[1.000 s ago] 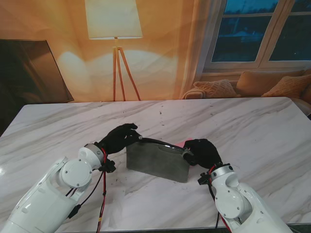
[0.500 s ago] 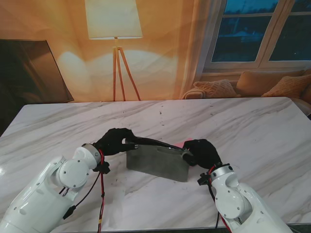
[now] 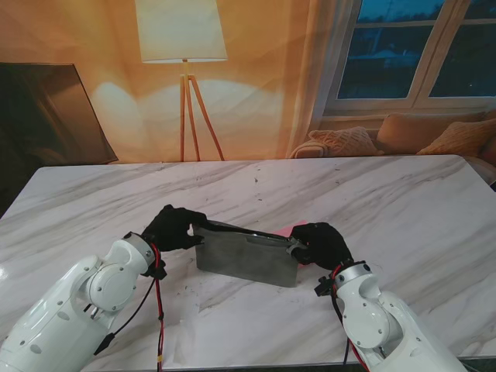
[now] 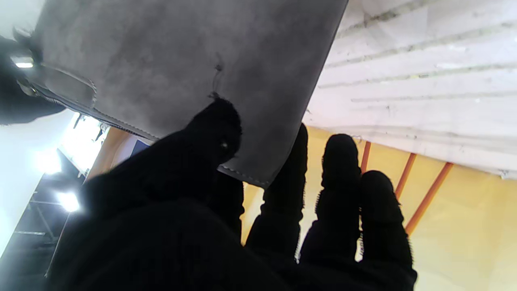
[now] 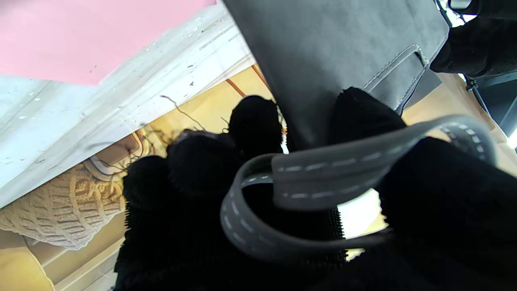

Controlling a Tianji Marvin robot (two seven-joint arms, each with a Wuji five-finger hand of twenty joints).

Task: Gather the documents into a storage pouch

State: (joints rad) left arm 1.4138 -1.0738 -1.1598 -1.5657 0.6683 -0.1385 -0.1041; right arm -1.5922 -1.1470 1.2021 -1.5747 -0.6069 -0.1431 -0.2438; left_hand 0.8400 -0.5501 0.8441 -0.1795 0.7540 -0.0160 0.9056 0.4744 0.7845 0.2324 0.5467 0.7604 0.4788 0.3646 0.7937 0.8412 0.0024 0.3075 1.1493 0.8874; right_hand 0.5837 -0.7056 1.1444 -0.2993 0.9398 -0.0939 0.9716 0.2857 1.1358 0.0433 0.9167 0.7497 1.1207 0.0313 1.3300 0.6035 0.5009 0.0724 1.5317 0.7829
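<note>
A grey felt storage pouch (image 3: 246, 262) stands upright on the marble table (image 3: 403, 201) between my two hands. My left hand (image 3: 172, 226) is half closed on the pouch's left top corner; in the left wrist view the thumb presses the grey pouch (image 4: 173, 68) against the fingers. My right hand (image 3: 319, 242) is shut on the pouch's right end, and in the right wrist view the pouch's grey wrist strap (image 5: 323, 178) loops over its fingers. A pink document (image 3: 287, 230) lies flat just behind the pouch, mostly hidden; the pink document (image 5: 80, 36) shows large in the right wrist view.
The table's far edge borders a floor lamp (image 3: 182, 46) and a sofa with cushions (image 3: 349, 141). A dark panel (image 3: 46, 116) leans at the far left. My white forearms (image 3: 85, 298) rise from both near corners.
My left hand has moved left and nearer to me, closing on the pouch's top corner and pulling that end leftward. The right hand has held still.
</note>
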